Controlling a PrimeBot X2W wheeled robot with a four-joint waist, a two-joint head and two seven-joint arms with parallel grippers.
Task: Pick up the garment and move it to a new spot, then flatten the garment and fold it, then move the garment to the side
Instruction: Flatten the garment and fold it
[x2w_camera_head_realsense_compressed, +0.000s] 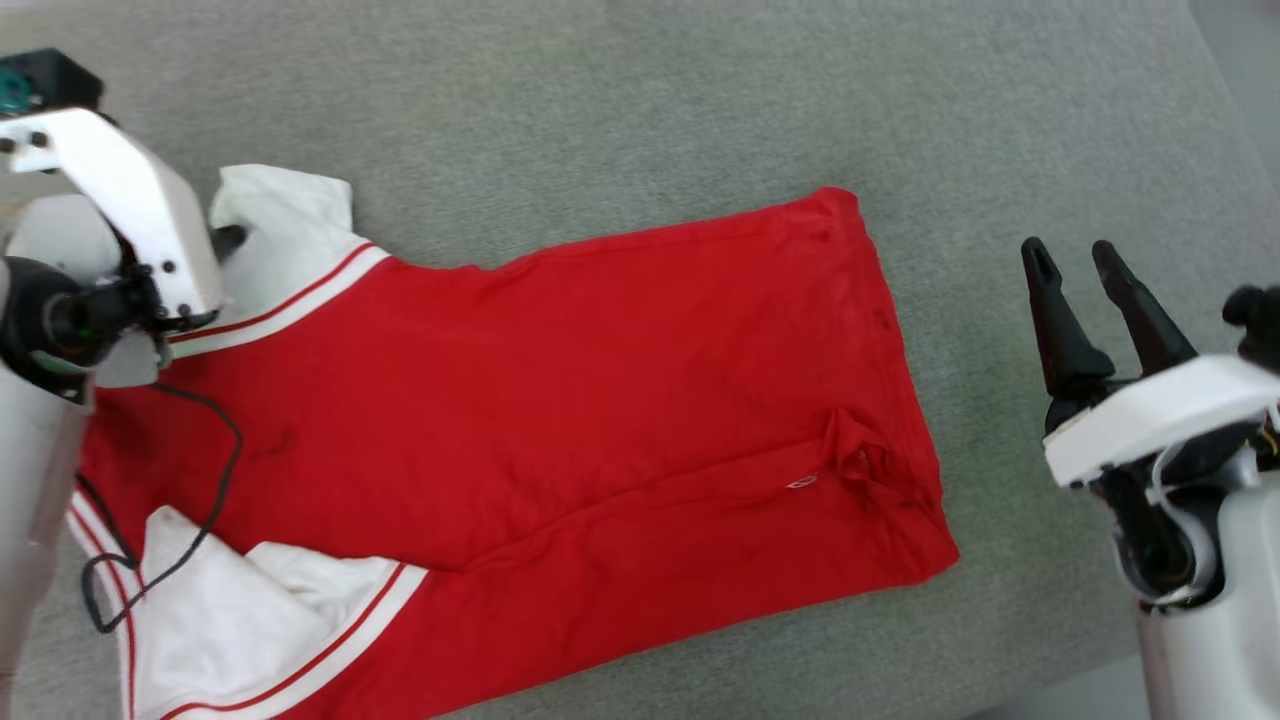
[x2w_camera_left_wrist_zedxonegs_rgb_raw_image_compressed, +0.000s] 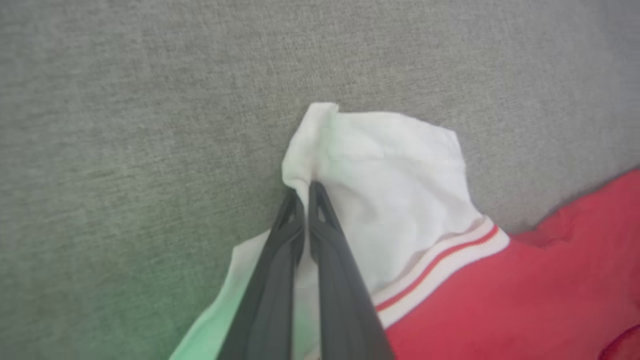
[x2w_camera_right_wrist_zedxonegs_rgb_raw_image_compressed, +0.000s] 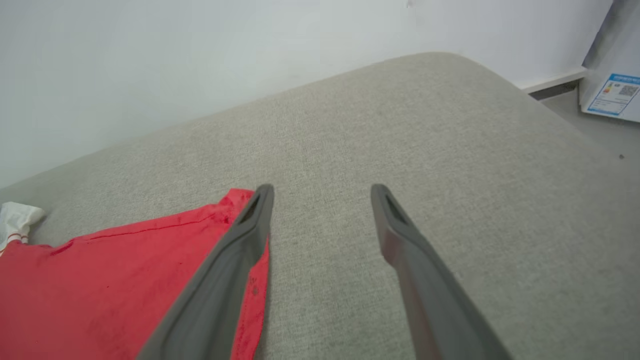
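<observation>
Nearest the robot, the garment (x2w_camera_head_realsense_compressed: 560, 400) shows a white side panel (x2w_camera_head_realsense_compressed: 250, 620) edged with red-and-white striped trim, bunched and partly turned up at the lower left of the head view. A thin black cable (x2w_camera_head_realsense_compressed: 215, 470) from the left arm loops over the cloth there. The rest of the jersey lies spread on the grey fabric surface (x2w_camera_head_realsense_compressed: 600, 100), plain red side up, mostly flat, with long shallow creases and a small pucker (x2w_camera_head_realsense_compressed: 860, 460) near the hem.

Its long axis runs across the robot's front, tilted a little. The armhole end with the white panels points to the robot's left and the straight hem to its right.

The right arm sits low at the robot's right, off the hem end. The right tool (x2w_camera_head_realsense_compressed: 1070, 255) has its two dark fingers spread with nothing between them, pointing away from the robot over bare surface just beside the hem.

Farther out on the left, the pale left arm (x2w_camera_head_realsense_compressed: 130, 190) reaches over the jersey's far armhole. The left tool (x2w_camera_left_wrist_zedxonegs_rgb_raw_image_compressed: 301, 192) is pinched closed on the edge of the far white flap (x2w_camera_left_wrist_zedxonegs_rgb_raw_image_compressed: 395, 170), which rises crumpled at the fingertips.

Beyond the surface stands a pale wall (x2w_camera_right_wrist_zedxonegs_rgb_raw_image_compressed: 200, 60), with a labelled box (x2w_camera_right_wrist_zedxonegs_rgb_raw_image_compressed: 612, 95) on the floor.
</observation>
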